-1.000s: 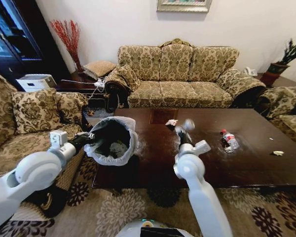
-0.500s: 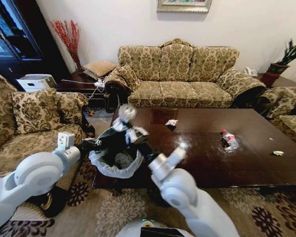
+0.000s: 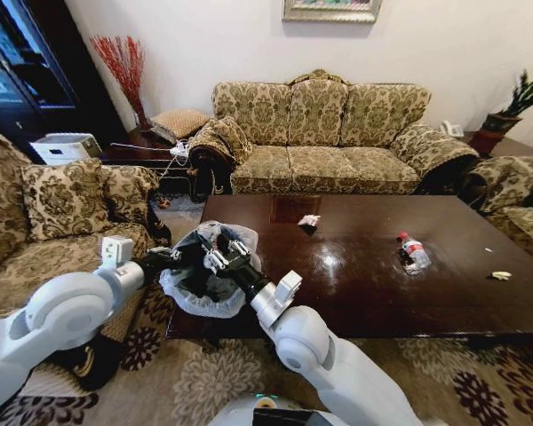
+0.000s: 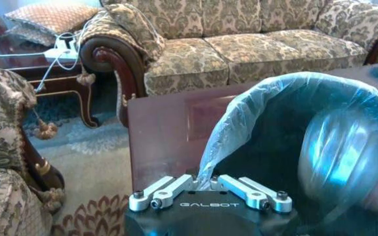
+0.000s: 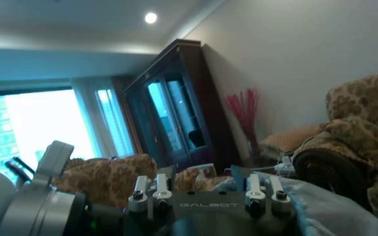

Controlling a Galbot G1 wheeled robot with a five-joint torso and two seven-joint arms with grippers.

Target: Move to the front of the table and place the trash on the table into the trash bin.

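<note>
1. Two robot arms are meeting at the trash bin (image 3: 201, 271), which is hanging tilted off the near left corner of the dark wooden worktop (image 3: 355, 284).
2. Left gripper (image 3: 173, 257) is gripping the bin's bag-lined rim, jaws clenched on it.
3. Right gripper (image 3: 218, 253) is reaching over the bin's mouth, jaws spread apart.
4. Still lying on the worktop are a clear bottle (image 3: 414, 251) with a red cap, a white scrap (image 3: 309, 221) near the far edge and another scrap (image 3: 501, 275) far right.
</note>
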